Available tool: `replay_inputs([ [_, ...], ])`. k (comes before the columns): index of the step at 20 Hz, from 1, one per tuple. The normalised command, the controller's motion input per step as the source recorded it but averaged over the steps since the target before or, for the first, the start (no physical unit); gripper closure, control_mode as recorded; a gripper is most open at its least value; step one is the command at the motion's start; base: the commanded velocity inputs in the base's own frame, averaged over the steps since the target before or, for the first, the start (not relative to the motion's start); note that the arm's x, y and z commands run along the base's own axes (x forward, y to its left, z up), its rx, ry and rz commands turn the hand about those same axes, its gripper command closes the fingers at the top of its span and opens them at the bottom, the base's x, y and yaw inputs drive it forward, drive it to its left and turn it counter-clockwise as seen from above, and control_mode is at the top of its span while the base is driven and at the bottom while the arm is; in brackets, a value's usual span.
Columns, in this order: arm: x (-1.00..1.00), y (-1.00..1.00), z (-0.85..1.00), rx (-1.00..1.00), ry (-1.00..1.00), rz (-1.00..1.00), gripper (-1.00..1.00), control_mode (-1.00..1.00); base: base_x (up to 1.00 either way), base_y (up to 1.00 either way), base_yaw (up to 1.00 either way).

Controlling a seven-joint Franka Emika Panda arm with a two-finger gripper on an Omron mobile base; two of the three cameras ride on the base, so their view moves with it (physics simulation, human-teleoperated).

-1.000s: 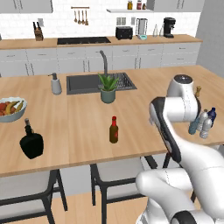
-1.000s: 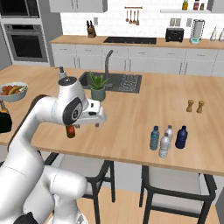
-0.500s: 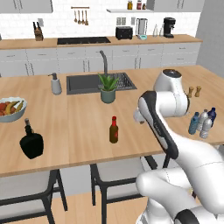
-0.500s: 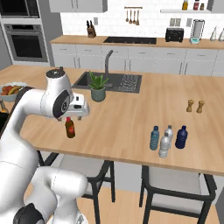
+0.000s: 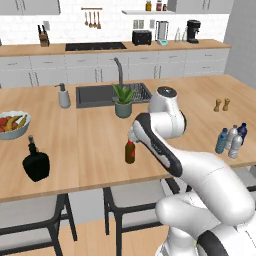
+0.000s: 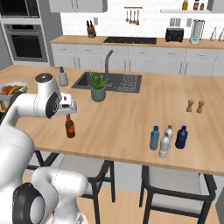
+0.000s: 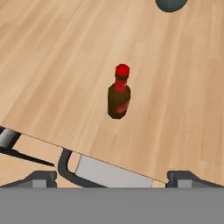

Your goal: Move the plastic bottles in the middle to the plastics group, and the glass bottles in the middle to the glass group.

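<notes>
Your gripper (image 7: 112,177) hangs above the tabletop (image 5: 85,140) with its jaws spread wide apart and nothing between them. The brown glass bottle (image 7: 119,92) with the red cap stands upright below and ahead of it, near the tabletop's front edge and about midway along it; in the hand view it stands clear of the finger tips, untouched. From the base views the wrist sits just over that bottle's cap (image 5: 130,151) (image 6: 69,126), though how much air is left between them is hard for you to judge there.

The squat black glass bottle (image 5: 35,163) stands near the front edge toward the left end, well apart from the brown one. The plastic bottles (image 6: 167,139) stand together close to the front edge toward the right end: a blue-tinted one, two whitish ones and a dark blue one, nearly touching. Behind them, nearer the right edge, you can see the two brown shakers (image 6: 195,106) side by side.
</notes>
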Motion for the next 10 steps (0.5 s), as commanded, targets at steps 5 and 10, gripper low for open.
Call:
replay_inputs([
  [5,0.75,0.25,-0.19,-0.04,0.06,0.01,-1.0,-1.0,0.0,0.0,0.0],
  [10,0.48,0.03,-0.25,-0.06,0.09,0.0,-1.0,-1.0,0.0,0.0,0.0],
])
